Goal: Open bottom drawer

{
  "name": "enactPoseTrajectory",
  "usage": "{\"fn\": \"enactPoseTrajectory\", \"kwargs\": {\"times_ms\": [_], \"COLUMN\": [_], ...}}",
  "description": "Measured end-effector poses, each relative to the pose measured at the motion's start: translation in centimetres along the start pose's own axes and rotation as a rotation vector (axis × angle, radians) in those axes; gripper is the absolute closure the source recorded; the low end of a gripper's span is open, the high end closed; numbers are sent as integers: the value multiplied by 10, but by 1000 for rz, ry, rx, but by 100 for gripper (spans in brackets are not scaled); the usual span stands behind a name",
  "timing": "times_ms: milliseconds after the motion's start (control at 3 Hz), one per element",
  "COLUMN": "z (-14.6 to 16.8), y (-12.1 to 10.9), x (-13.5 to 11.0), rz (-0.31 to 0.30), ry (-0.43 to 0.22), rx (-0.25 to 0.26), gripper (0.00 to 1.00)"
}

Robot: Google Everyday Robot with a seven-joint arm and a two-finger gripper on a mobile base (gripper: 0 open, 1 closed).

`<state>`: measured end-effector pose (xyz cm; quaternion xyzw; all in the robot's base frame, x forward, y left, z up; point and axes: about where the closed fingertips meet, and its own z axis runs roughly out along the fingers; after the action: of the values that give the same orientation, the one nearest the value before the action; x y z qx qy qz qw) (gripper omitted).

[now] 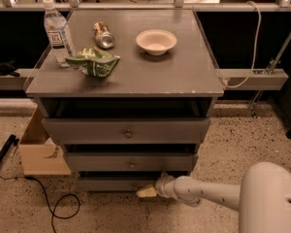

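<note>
The bottom drawer point(111, 183) is the lowest and narrowest grey front of the cabinet, just above the floor. Its knob is just left of my gripper's tip, almost touching it. My gripper point(146, 192) reaches in from the lower right on a white arm point(203, 194), its pale tip right at the drawer front, near the middle and slightly right. Above it sit the mid-sized drawer point(131, 162) and the widest top drawer point(127, 131), each with a small round knob.
On the cabinet top stand a water bottle point(56, 32), a can lying down point(103, 35), a green chip bag point(93, 62) and a white bowl point(156, 41). A cardboard box point(39, 152) and a black cable point(53, 203) lie on the floor at left.
</note>
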<state>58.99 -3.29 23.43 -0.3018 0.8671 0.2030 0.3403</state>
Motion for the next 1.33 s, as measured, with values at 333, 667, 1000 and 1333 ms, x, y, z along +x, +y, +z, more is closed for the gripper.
{"fn": "enactPoseTrajectory", "kwargs": {"times_ms": [333, 667, 1000, 1333], "z": [8, 20, 34, 41], "y": [-3, -6, -10, -11], "x": [1, 3, 13, 16], "rz": [-65, -112, -87, -109], "ry": [-13, -26, -23, -23], "rx": [-10, -20, -10, -5], "gripper": [0, 0, 0, 0]}}
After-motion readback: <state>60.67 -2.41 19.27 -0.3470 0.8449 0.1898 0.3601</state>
